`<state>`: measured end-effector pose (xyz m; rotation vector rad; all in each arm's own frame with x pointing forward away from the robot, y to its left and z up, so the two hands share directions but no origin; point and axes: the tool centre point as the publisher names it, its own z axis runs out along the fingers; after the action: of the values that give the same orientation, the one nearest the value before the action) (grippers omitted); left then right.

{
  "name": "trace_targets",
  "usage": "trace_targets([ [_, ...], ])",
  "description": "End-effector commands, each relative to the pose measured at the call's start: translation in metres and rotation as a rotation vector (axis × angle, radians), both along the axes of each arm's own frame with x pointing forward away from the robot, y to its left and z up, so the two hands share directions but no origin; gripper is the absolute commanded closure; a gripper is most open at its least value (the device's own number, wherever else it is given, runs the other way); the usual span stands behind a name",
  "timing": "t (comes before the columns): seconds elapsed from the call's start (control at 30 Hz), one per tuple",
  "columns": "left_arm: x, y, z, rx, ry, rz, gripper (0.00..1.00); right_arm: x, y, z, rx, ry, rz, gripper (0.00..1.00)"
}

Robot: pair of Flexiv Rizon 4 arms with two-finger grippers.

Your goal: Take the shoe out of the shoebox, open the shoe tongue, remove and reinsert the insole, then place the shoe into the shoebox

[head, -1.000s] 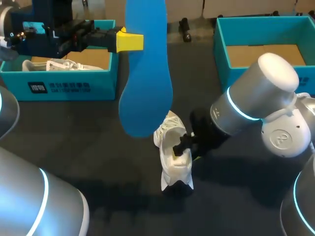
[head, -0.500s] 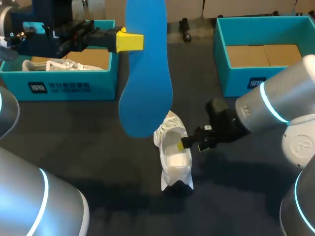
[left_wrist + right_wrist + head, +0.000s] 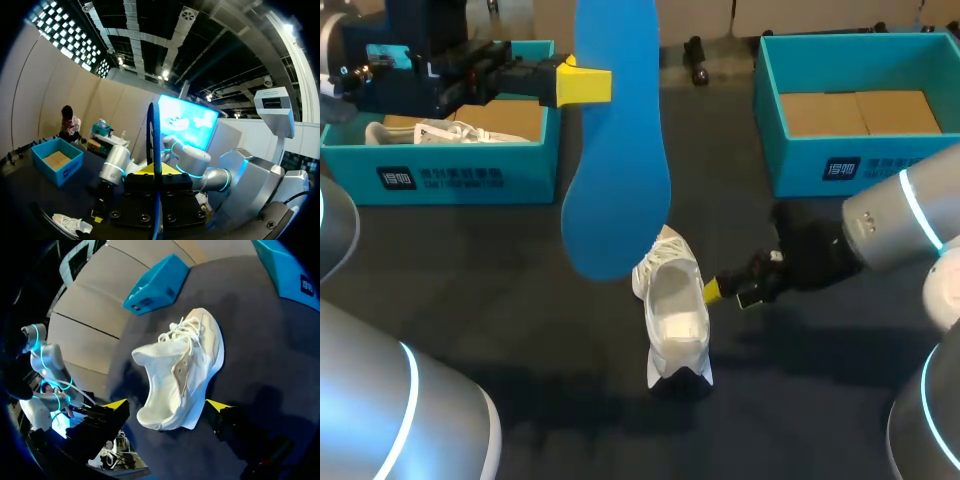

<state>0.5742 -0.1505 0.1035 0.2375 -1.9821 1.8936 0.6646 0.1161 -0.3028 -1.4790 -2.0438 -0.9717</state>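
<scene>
The white shoe (image 3: 676, 318) rests on the dark surface (image 3: 520, 300), near the middle, in front of the two shoeboxes. The right gripper (image 3: 728, 291) is low and just beside the shoe's right side. Its fingers are spread, and in the right wrist view the heel end of the shoe lies between the two yellow tips (apart from both, as far as I can see). The left gripper (image 3: 588, 85), high above the surface, pinches the blue insole (image 3: 616, 150), which hangs down over the shoe. The left shoebox (image 3: 440, 178) holds another shoe (image 3: 455, 131); the right shoebox (image 3: 820, 165) is well apart.
</scene>
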Motion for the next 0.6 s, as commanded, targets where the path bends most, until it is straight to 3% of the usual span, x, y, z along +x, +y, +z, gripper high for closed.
trace_targets([
  [0.03,0.001,-0.002,0.000,0.003,0.000,-0.002,1.00,-0.005,-0.026,0.032,0.022,0.015,-0.021,0.00],
  [0.2,0.001,-0.002,0.000,0.003,0.000,-0.002,1.00,-0.003,-0.036,0.060,0.037,0.028,-0.029,0.00],
  [0.37,0.001,-0.002,0.000,0.003,0.000,-0.002,1.00,0.000,-0.039,0.072,0.148,0.025,0.007,0.00],
  [0.43,0.001,-0.002,0.000,0.003,0.000,-0.002,1.00,0.000,-0.036,0.077,0.116,0.062,0.026,0.00],
  [0.6,0.001,-0.002,0.000,0.003,0.000,-0.002,1.00,0.000,-0.036,0.077,0.116,0.062,0.026,0.00],
])
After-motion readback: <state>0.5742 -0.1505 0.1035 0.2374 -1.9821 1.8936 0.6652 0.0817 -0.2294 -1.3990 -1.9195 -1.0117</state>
